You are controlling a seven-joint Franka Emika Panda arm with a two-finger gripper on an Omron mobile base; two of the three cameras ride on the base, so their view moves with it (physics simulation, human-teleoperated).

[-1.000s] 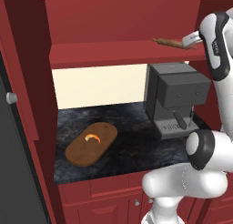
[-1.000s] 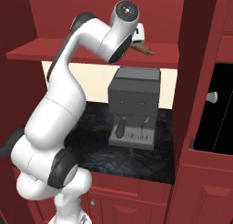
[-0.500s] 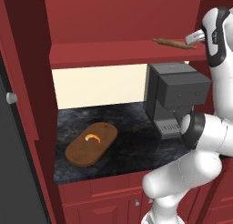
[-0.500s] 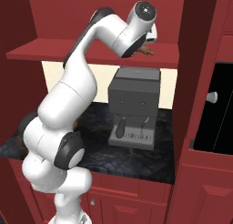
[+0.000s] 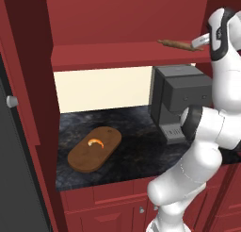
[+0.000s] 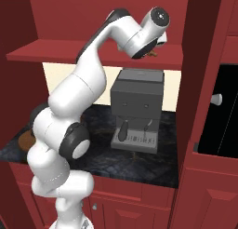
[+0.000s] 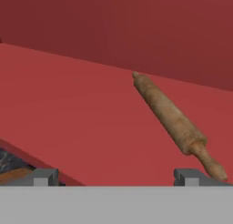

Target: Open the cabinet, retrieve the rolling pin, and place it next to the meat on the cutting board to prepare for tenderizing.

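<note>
Cabinet [image 5: 117,19] stands open, its shelf bare apart from the rolling pin [image 7: 175,122], which lies flat on the red shelf floor toward the right end, near the back wall. Gripper [image 7: 116,176] is up at shelf level with fingers spread wide, nothing between them; the two dark fingertips [image 7: 44,177] show well apart at the bottom of the hand view. The pin is not centred between them: it sits off toward the right-hand fingertip, its near handle just beside that tip, its far end running away and to the upper left. So the long axis lies diagonal to the line of reach, not square across the jaws. Judgement: the hand needs to shift sideways toward the pin and roll so the fingers straddle the thick barrel across its width, then close; closing where it stands would catch only the thin handle or miss. From the left base view the pin [image 5: 181,44] lies along the shelf with the hand at its right end. Below, on the dark worktop, the cutting board [image 5: 84,158] sits toward the left front, carrying the meat [image 5: 96,142] near its middle. A grey coffee machine [image 5: 181,96] stands at the right rear.
</note>
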